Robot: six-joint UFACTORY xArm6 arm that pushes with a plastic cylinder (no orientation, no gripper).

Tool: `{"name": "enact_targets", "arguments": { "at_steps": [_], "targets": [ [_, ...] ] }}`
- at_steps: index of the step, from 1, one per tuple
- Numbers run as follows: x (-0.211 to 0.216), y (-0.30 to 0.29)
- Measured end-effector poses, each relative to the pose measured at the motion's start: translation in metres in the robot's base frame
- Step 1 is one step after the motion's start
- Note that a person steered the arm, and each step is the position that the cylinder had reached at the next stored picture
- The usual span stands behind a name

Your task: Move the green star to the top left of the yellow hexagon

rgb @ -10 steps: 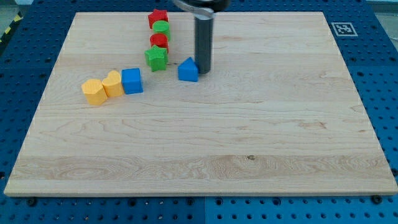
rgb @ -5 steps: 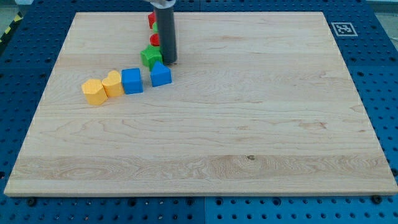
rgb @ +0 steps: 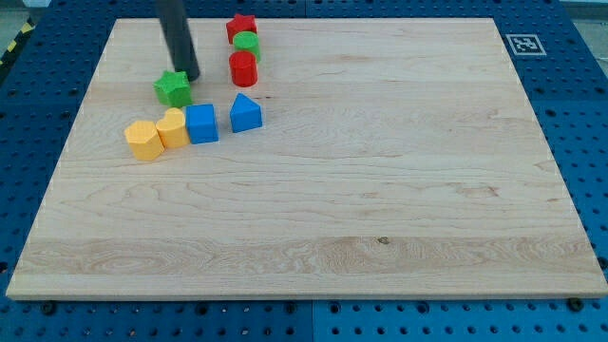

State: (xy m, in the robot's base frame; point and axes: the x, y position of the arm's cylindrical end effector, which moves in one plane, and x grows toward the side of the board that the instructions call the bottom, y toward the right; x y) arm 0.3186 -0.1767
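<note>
1. Table [rgb: 380, 190]: pale wooden board with visible grain, lying on a blue perforated base [rgb: 589, 114]. A black-and-white square marker [rgb: 522, 44] sits at the board's top right corner in the view.
2. No containers; all blocks lie directly on the wood.
3. Top cluster, view's top centre-left: red star block [rgb: 241, 28], green cylinder block [rgb: 247, 44] just below it, red cylinder block [rgb: 243, 68] below that.
4. Lower row, view's left: yellow hexagon block [rgb: 143, 139], a second yellow block [rgb: 173, 127] touching it (shape unclear), blue cube block [rgb: 200, 123] beside that, blue peaked block [rgb: 245, 112] a little apart to the right.
5. Green star block [rgb: 172, 87]: above the yellow pair, slightly to the upper right of the hexagon, apart from both.
6. Arm: dark rod descends from the top edge; my tip [rgb: 192, 77] is at the star's upper right edge, seemingly touching.
7. Jaws: this rig has none, only the rod.
</note>
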Motion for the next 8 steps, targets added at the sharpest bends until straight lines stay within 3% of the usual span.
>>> {"name": "enact_targets", "arguments": {
  "at_steps": [4, 8],
  "targets": [
    [0.002, 0.025],
    [0.035, 0.009]
  ]
}}
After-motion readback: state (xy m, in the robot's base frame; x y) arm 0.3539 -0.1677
